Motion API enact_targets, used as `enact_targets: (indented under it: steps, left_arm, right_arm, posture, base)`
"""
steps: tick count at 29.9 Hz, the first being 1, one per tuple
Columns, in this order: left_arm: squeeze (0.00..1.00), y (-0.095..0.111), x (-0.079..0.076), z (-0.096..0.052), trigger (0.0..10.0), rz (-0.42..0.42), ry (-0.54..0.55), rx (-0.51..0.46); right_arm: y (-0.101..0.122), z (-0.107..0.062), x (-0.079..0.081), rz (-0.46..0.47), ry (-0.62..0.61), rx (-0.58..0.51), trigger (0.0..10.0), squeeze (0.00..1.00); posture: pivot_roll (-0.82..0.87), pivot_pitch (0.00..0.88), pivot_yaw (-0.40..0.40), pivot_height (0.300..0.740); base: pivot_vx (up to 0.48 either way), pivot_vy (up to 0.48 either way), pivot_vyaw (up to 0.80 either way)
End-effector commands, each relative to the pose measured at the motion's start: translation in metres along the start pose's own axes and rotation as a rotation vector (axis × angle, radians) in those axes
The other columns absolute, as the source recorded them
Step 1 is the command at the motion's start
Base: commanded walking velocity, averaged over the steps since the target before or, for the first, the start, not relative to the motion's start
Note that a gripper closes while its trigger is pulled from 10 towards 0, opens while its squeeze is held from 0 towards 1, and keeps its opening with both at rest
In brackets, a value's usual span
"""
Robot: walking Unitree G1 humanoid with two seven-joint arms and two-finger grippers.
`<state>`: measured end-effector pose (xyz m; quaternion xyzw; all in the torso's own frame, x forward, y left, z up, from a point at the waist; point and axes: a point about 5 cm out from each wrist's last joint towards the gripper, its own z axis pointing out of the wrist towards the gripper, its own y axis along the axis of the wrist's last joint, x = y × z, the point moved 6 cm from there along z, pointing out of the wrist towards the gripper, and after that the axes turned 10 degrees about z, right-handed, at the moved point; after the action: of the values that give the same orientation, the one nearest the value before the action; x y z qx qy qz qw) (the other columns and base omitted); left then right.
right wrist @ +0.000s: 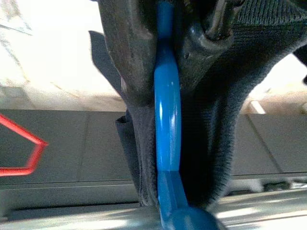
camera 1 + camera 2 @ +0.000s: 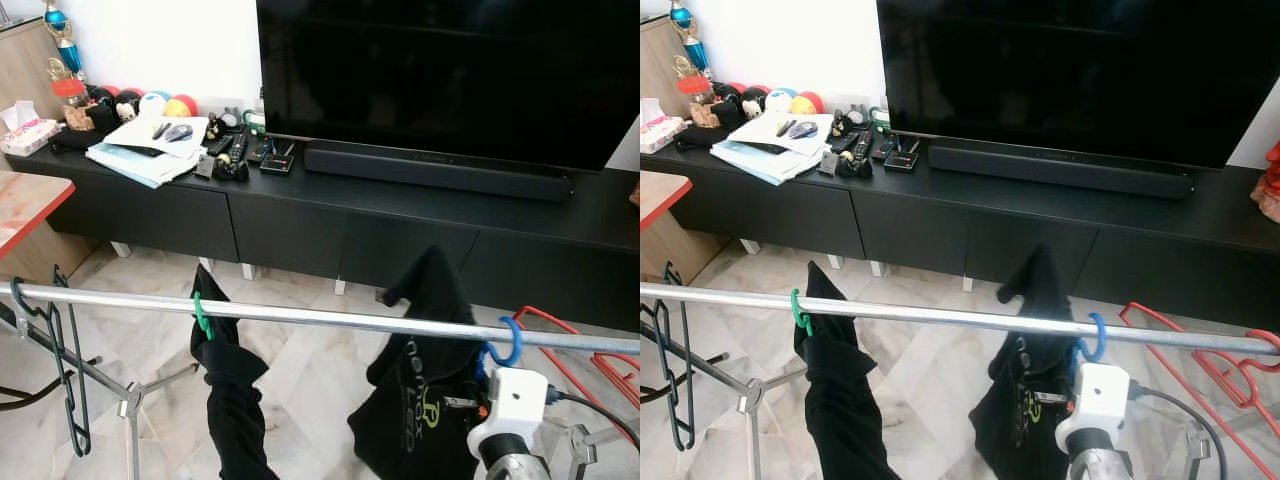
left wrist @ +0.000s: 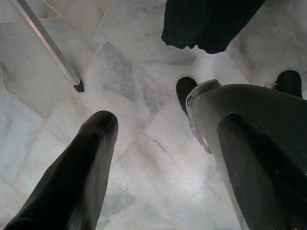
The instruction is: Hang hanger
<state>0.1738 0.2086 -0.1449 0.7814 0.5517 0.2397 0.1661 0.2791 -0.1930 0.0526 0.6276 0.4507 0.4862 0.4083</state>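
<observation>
Blue hanger (image 2: 505, 345): hook curled over the steel rail (image 2: 300, 316), sitting at about 4 o'clock in the head view, directly above the white wrist housing of the right arm. A black garment with green lettering (image 2: 420, 390) hangs from it, below the rail.

Right end effector (image 1: 165, 72): the wrist view looks along its black fingers (image 1: 127, 52), closed tight on the blue hanger's neck, dark fabric bunched round the grip. The hanger stem runs straight along the finger axis towards the rail; the long axis is vertical, the hook at 6 o'clock from the grip and the rail crossing it square.

Judgement: the hook looks seated, or very nearly; whether it bears fully on the rail cannot be told. The coming move turns on that vertical line: let go and draw back towards 12 o'clock without dragging the hook off.

Left end effector (image 3: 158, 158): fingers spread wide, holding nothing, pointing down at the marble floor (image 3: 144, 182). The right arm is plainly the nearer one.

Further along the rail: green hanger (image 2: 202, 318) with a dark garment at 7 o'clock, black hanger (image 2: 60, 370) at 9 o'clock, red hangers (image 2: 590, 365) just beyond the rail at 3 o'clock.

Far: black TV cabinet (image 2: 400, 220), television (image 2: 440, 70) at 12 o'clock.
</observation>
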Motion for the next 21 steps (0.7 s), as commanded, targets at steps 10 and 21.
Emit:
enact_targets:
  steps: [10,21]
  left_arm:
    - [0.0,-0.014,-0.009,-0.003,10.0,0.024,-0.045,0.045]
    - [0.0,-0.014,-0.008,-0.003,10.0,0.017,-0.039,0.043]
  right_arm:
    - [-0.016,-0.015,-0.016,0.025,-0.123,0.038,0.0,0.0]
    - [-0.014,-0.013,-0.019,0.024,-0.126,-0.008,0.4,0.0]
  posture:
    - [-0.11,0.065,0.005,0.74]
    - [-0.1,0.061,0.001,0.74]
  base:
    - [0.0,0.0,0.0]
    - [0.0,0.0,0.0]
